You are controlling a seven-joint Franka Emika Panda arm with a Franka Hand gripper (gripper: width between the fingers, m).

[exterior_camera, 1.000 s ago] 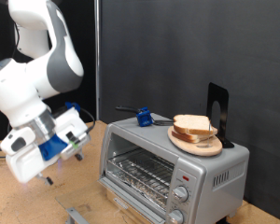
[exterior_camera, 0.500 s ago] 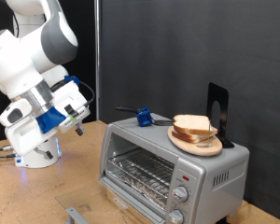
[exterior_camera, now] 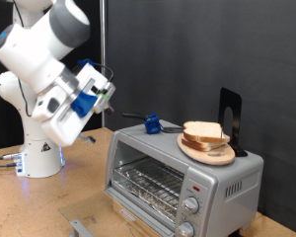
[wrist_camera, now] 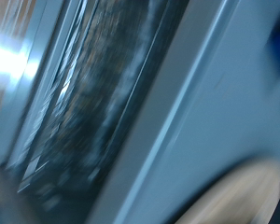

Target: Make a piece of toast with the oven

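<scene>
Rising from the tabletop since a second ago, the arm is swinging up and toward the oven (exterior_camera: 183, 170), its gripper (exterior_camera: 107, 87) now hanging in the air to the exterior view's left of the oven's top, level with the bread. From the exterior view I am watching the oven sitting with its door folded down open and its wire rack bare inside, two knobs (exterior_camera: 189, 206) at its front right corner. On its roof a plate (exterior_camera: 209, 151) is carrying the stacked slices (exterior_camera: 205, 135); the toast I am after is, I judge, the top one. A blue tool (exterior_camera: 150, 122) is lying on the roof beyond, and a black stand (exterior_camera: 230, 119) is rising at the far right. The fingers are standing fully open, and nothing is showing between them.

From the wrist view, everything is smearing with motion: I am making out only the oven (wrist_camera: 103, 103), its dark opening and silver frame, and a pale curved shape at one corner, too blurred to name.

I judge the work to be at its opening step, the approach. No slice is in the oven yet. Any next move is calling for a slower, steadier hand and a clear line to the plate.
</scene>
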